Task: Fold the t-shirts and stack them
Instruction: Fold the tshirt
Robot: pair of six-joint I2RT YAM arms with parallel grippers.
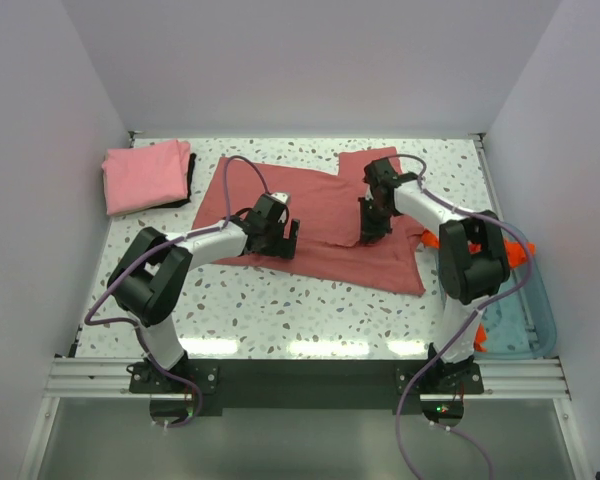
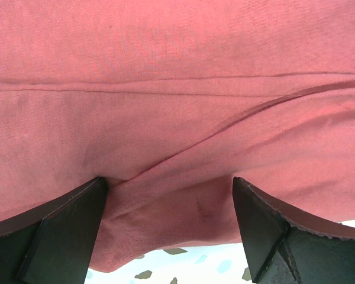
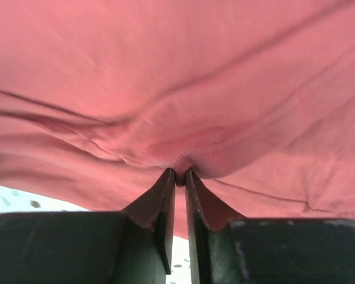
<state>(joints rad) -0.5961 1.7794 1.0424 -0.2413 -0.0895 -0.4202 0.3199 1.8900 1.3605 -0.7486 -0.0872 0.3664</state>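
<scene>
The dusty rose-red t-shirt (image 1: 320,210) lies spread across the middle of the table, partly folded over itself. My left gripper (image 1: 291,238) sits at its near left edge, jaws wide open, with a bulge of the red cloth (image 2: 177,106) between the fingers (image 2: 65,231) but not pinched. My right gripper (image 1: 370,230) is on the shirt's right part and is shut on a pinch of the red cloth (image 3: 183,136); in the right wrist view the gripper (image 3: 180,174) grips a small fold. The lighter pink shirt (image 1: 146,175) lies folded at the far left. The bright orange shirt (image 1: 430,241) is mostly hidden behind the right arm.
A pale blue see-through tray (image 1: 525,325) sits at the right edge of the table, with orange cloth (image 1: 521,255) over its rim. The white speckled table (image 1: 280,310) shows in front of the red shirt. White walls close in the back and both sides.
</scene>
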